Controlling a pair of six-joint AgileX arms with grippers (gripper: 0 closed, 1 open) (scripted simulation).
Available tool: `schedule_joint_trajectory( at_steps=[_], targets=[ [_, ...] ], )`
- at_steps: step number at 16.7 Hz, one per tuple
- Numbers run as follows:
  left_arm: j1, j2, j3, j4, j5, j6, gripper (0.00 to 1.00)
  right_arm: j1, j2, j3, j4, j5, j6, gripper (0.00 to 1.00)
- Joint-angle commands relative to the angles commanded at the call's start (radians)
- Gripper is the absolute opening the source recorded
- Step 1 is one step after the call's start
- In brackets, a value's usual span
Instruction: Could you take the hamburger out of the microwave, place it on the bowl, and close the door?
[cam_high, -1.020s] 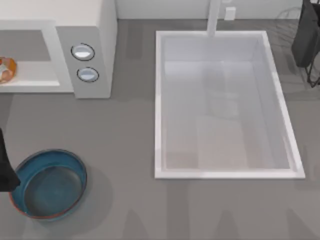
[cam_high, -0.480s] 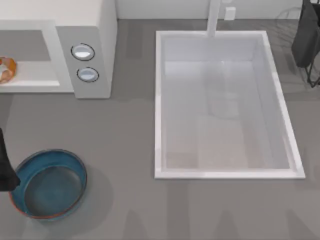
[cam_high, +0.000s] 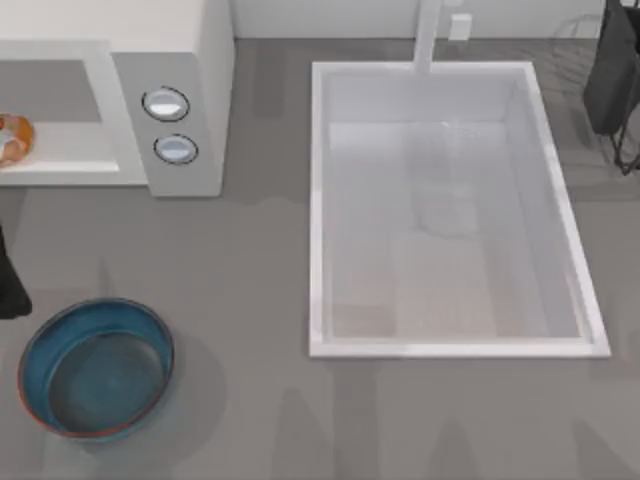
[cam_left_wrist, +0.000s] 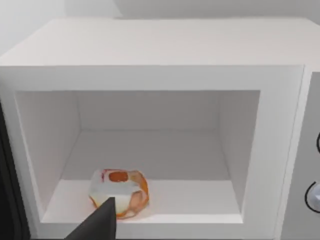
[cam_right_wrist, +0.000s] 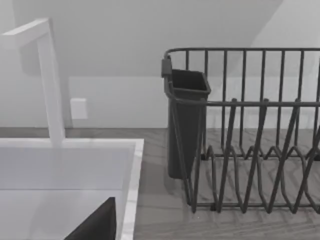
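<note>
The sink (cam_high: 450, 210), a wide white basin, takes up the right half of the counter, well apart from the job. The microwave (cam_high: 170, 90) stands at the top view's upper left with its cavity open and facing the near side; its two dials (cam_high: 168, 104) sit on the panel toward the sink. The door is swung out of the way; in the left wrist view only a dark strip (cam_left_wrist: 7, 185) at the cavity's edge could be it, and I cannot tell for sure. The blue bowl (cam_high: 150, 340) rests on the counter in front of the microwave, empty.

The left gripper (cam_high: 10, 285) hangs between bowl and cavity mouth, and holds nothing; how wide its jaws stand cannot be told, since just one dark fingertip (cam_left_wrist: 100, 225) is visible. The hamburger (cam_left_wrist: 119, 192) lies straight ahead of that tip, just inside the cavity floor's front edge. It is roundish, with no long axis to align to. The left arm is plainly the nearer one; a straight reach forward looks like the next step.

The right arm is parked far off by the dish rack (cam_right_wrist: 250, 150), and its jaws' state cannot be told.
</note>
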Motion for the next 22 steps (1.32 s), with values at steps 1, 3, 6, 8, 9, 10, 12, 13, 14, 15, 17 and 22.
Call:
schedule_joint_trajectory(
  at_steps=[1,3,6,8,9,10,12,13,14,15,17,22],
  targets=[
    [0.007,0.084,0.032,0.039,0.008,0.003,1.00,0.000,0.000,0.000,0.000,0.000,0.000,1.00],
    [0.023,0.267,0.102,0.126,0.027,0.010,1.00,0.000,0.000,0.000,0.000,0.000,0.000,1.00],
    [0.050,0.566,0.217,0.267,0.056,0.022,1.00,0.000,0.000,0.000,0.000,0.000,0.000,1.00],
    [0.068,0.775,0.297,0.365,0.077,0.030,1.00,0.000,0.000,0.000,0.000,0.000,0.000,1.00],
    [0.077,0.880,0.337,0.415,0.088,0.034,1.00,0.000,0.000,0.000,0.000,0.000,0.000,1.00],
    [0.086,0.985,0.377,0.464,0.098,0.038,1.00,0.000,0.000,0.000,0.000,0.000,0.000,1.00],
    [0.105,1.191,0.456,0.561,0.119,0.046,1.00,0.000,0.000,0.000,0.000,0.000,0.000,1.00],
    [0.113,1.290,0.494,0.608,0.129,0.050,1.00,0.000,0.000,0.000,0.000,0.000,0.000,1.00],
    [0.122,1.386,0.531,0.653,0.138,0.054,1.00,0.000,0.000,0.000,0.000,0.000,0.000,1.00],
    [0.130,1.479,0.566,0.696,0.147,0.058,1.00,0.000,0.000,0.000,0.000,0.000,0.000,1.00],
    [0.145,1.650,0.632,0.777,0.165,0.064,1.00,0.000,0.000,0.000,0.000,0.000,0.000,1.00],
    [0.172,1.962,0.751,0.923,0.196,0.077,1.00,0.000,0.000,0.000,0.000,0.000,0.000,1.00]
  ],
)
